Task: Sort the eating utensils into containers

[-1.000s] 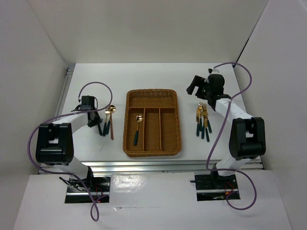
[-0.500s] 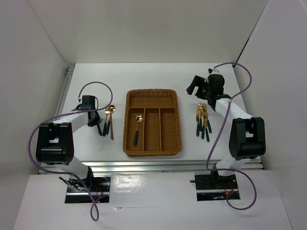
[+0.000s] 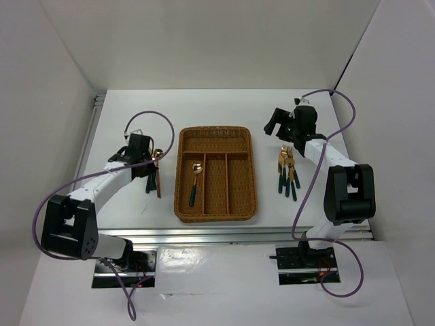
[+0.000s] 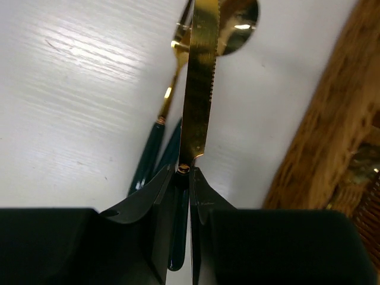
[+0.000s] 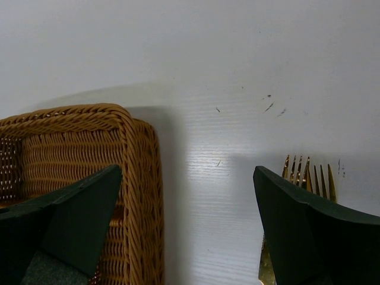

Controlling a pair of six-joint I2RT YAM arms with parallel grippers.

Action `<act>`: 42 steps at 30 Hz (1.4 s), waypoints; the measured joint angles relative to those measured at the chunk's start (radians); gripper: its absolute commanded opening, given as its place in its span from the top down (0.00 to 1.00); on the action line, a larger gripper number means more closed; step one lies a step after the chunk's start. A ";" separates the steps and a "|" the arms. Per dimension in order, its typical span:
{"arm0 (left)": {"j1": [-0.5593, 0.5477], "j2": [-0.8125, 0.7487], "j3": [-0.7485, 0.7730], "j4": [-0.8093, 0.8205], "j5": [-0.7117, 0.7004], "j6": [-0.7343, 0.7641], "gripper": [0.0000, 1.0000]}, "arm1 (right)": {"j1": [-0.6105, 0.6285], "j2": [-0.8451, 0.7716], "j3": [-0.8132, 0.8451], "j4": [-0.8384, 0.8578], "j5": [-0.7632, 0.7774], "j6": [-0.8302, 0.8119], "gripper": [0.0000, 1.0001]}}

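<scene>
Gripping knife (image 4: 199, 89) at handle top: left end effector (image 4: 189, 178) | right end effector (image 5: 184, 181): jaws apart, empty, between wicker tray (image 5: 136, 154) and forks (image 5: 306, 172) | one spoon (image 3: 196, 178) in tray's left slot

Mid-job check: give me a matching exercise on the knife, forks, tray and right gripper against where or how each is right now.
Things:
1. knife
2. forks
3. tray
4. right gripper

States:
A. open, holding nothing
B. holds one spoon in its left long slot
C. pinched in the left gripper
D. lying on the table, right of the tray

Pairs: 1-C, 2-D, 3-B, 4-A
</scene>
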 measured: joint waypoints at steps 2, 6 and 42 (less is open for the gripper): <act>-0.031 -0.028 0.013 -0.028 0.001 -0.003 0.84 | 0.000 0.000 0.000 0.000 0.000 0.000 0.00; -0.075 -0.127 0.031 -0.055 0.028 -0.016 0.81 | 0.000 0.000 0.000 0.000 0.000 0.000 0.00; -0.433 -0.048 0.005 0.072 0.106 -0.212 0.77 | 0.000 -0.006 0.000 0.000 0.027 0.000 0.00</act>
